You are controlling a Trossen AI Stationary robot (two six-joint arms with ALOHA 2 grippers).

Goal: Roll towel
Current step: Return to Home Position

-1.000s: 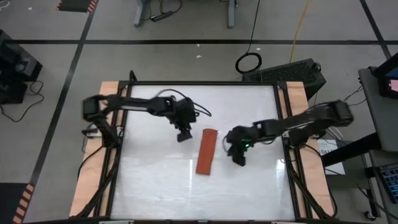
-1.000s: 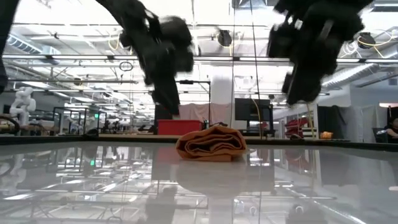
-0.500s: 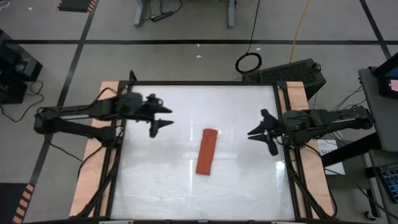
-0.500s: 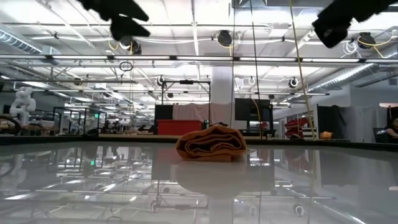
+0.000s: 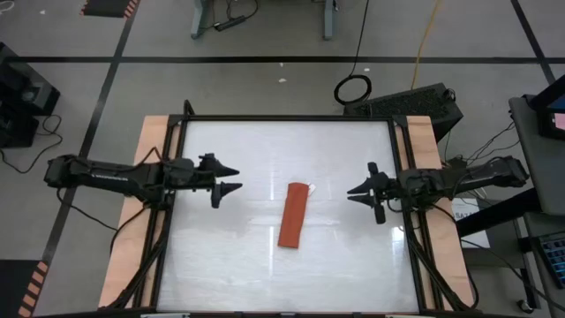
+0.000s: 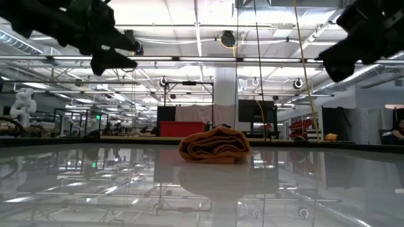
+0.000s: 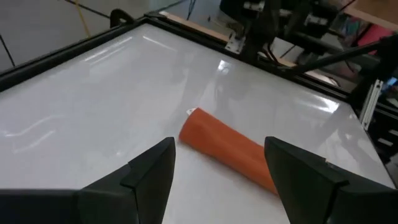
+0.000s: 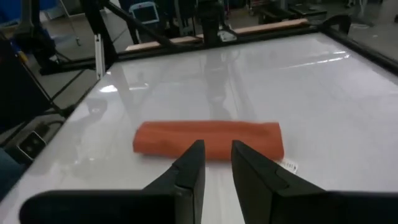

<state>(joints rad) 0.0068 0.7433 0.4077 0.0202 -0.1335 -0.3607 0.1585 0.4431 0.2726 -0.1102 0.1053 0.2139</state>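
The towel [image 5: 292,215] lies rolled, so both arms hang clear: left gripper [image 5: 236,177] wide, right gripper [image 5: 351,189] narrow, both empty.

One towel [image 5: 293,215] lies on one counter [image 5: 353,265]. Two arms flank the towel, the left arm [image 5: 115,174] and the right arm [image 5: 468,174]. Each carries one two-fingered pincer: the left pincer [image 5: 237,178] and the right pincer [image 5: 351,190].
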